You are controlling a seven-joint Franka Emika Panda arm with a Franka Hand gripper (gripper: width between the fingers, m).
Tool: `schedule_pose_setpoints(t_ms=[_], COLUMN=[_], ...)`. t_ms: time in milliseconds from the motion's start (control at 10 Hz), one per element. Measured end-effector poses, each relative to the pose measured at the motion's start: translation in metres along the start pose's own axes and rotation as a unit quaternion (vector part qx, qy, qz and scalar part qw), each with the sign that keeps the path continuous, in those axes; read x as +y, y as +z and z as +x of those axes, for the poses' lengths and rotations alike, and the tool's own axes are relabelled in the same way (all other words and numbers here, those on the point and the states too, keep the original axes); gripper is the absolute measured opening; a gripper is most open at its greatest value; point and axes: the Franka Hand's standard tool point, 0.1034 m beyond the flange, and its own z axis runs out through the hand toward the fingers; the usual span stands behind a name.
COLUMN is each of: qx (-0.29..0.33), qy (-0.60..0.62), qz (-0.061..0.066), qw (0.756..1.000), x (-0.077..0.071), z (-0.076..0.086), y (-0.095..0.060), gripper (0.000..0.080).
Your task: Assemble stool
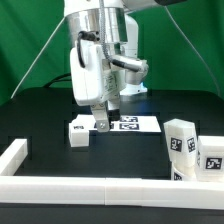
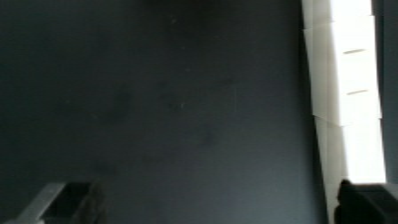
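My gripper (image 1: 101,122) hangs open just above the black table, near the middle of the exterior view, with nothing between its fingers. A small white stool part (image 1: 78,132) with a marker tag lies beside it, toward the exterior view's left. Two chunky white stool legs (image 1: 180,140) (image 1: 210,155) with tags stand at the exterior view's right. In the wrist view the gripper (image 2: 214,208) shows only its two dark fingertips (image 2: 63,205), set wide apart over bare dark table. A bright white strip (image 2: 347,80) runs along one side there; I cannot tell what it is.
The marker board (image 1: 135,125) lies flat on the table just behind the gripper. A long white border rail (image 1: 90,187) runs along the front edge and turns up the exterior view's left side (image 1: 14,155). Green curtain hangs behind.
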Motion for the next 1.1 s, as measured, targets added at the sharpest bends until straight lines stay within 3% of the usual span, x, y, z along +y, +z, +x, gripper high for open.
schedule_pose_setpoints(t_ms=[400, 700, 800, 1100], qx=[0.002, 0.014, 0.017, 0.018], qy=[-0.026, -0.198, -0.258, -0.352], qz=[-0.003, -0.036, -0.056, -0.061], qw=[1.000, 0.979, 0.964, 0.934], x=[0.0008, -0.0027, -0.0007, -0.0012], z=[0.0019, 0.0103, 0.0076, 0.0084], y=[0.0015, 0.0026, 0.0036, 0.0042], gripper=[0.0648, 0.0648, 0.0648, 0.0648])
